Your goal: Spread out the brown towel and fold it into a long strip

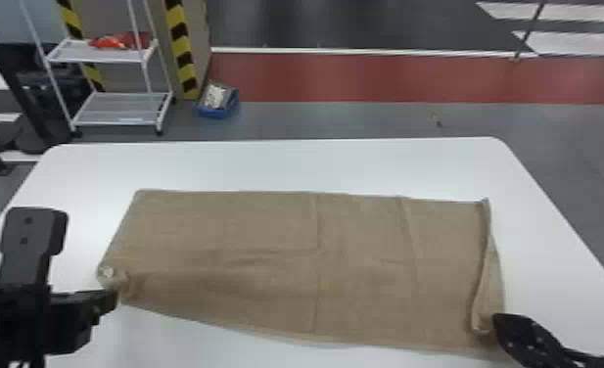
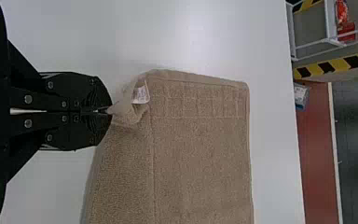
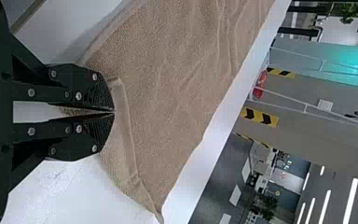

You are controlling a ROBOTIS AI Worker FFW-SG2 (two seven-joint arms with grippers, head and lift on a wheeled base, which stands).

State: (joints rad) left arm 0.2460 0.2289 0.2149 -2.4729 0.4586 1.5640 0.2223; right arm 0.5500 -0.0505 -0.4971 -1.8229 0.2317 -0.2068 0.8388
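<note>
From my end I see the brown towel [image 1: 266, 225] spread broad side across the white table [image 1: 290, 166], its far edge roughly parallel to the table's. Faint creases cross it; its near left corner is bunched by a white label [image 2: 141, 94], its right edge curled over.

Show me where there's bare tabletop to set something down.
White tabletop lies bare between the brown towel and the table's far edge, and between the towel's right side and the table's right edge. It's crowded at the towel's near corners, where the left gripper pinches the cloth and the right gripper is closing on it.
</note>
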